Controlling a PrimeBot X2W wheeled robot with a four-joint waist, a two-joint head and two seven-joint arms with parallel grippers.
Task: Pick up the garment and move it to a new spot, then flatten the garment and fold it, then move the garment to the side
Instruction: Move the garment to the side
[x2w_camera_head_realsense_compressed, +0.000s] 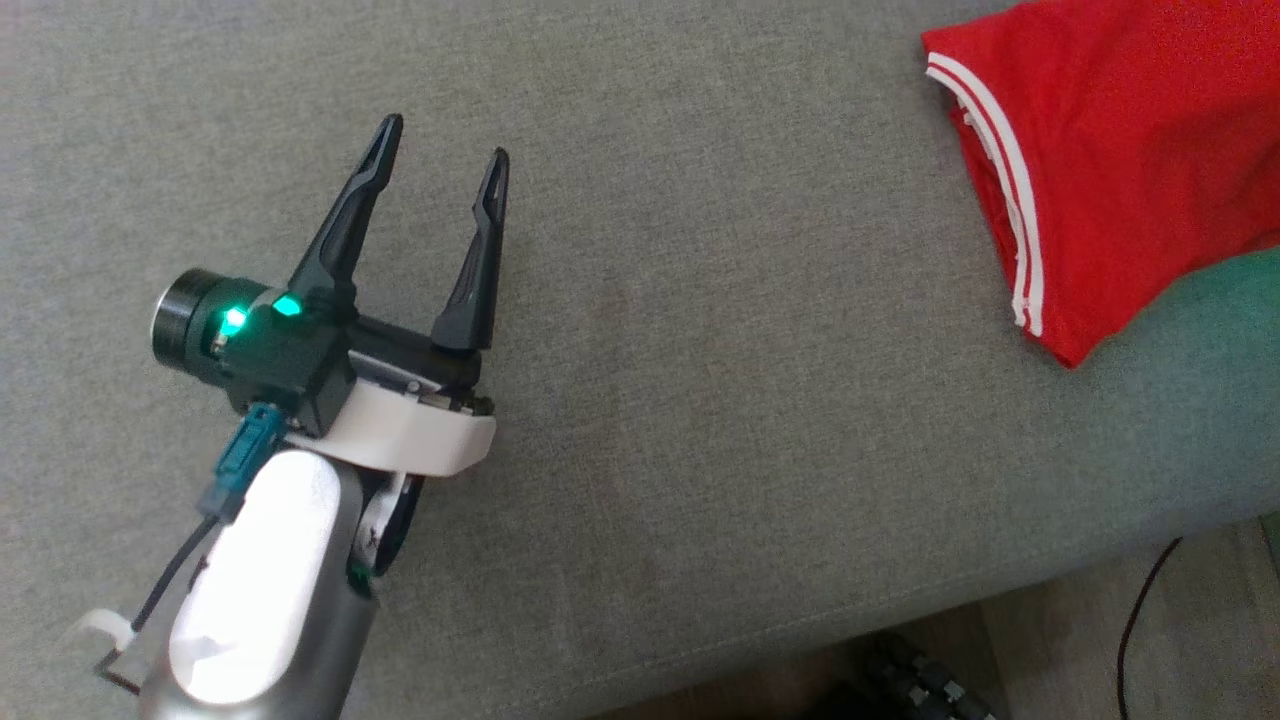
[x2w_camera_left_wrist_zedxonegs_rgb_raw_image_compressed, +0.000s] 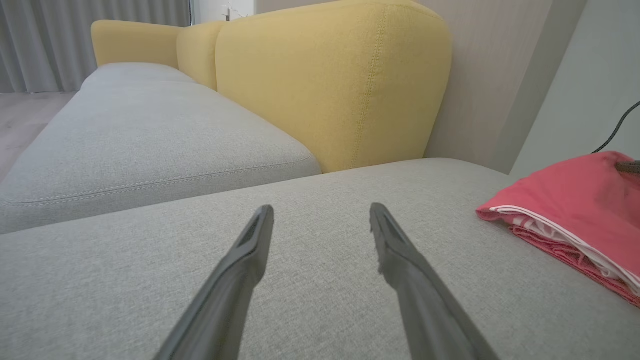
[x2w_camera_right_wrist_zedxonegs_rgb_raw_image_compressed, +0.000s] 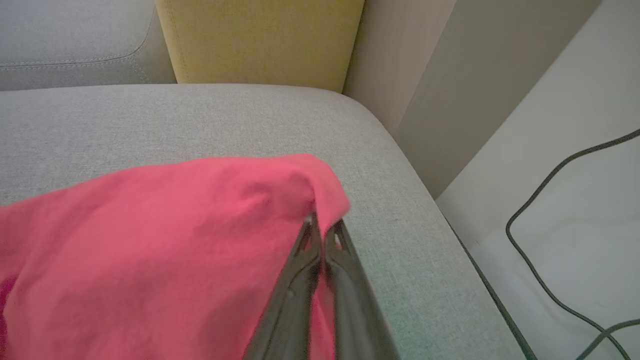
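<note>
The garment (x2w_camera_head_realsense_compressed: 1120, 170) is a red shirt with white stripes on its sleeve hem, lying folded at the far right of the grey sofa seat (x2w_camera_head_realsense_compressed: 700, 350). It also appears at the right edge of the left wrist view as the garment (x2w_camera_left_wrist_zedxonegs_rgb_raw_image_compressed: 575, 210). My left gripper (x2w_camera_head_realsense_compressed: 445, 140) hovers open over bare cushion, well to the left of the shirt, with nothing between its fingers. In the right wrist view my right gripper (x2w_camera_right_wrist_zedxonegs_rgb_raw_image_compressed: 322, 222) is shut on a raised fold of the garment (x2w_camera_right_wrist_zedxonegs_rgb_raw_image_compressed: 165, 240), pinching the cloth at its corner.
A yellow backrest (x2w_camera_left_wrist_zedxonegs_rgb_raw_image_compressed: 325, 85) rises behind the seat, and another grey cushion (x2w_camera_left_wrist_zedxonegs_rgb_raw_image_compressed: 140, 135) lies beyond it. The seat's edge drops to the floor at the right, where a black cable (x2w_camera_right_wrist_zedxonegs_rgb_raw_image_compressed: 540, 240) trails. A cable (x2w_camera_head_realsense_compressed: 1145, 610) also lies below the front edge.
</note>
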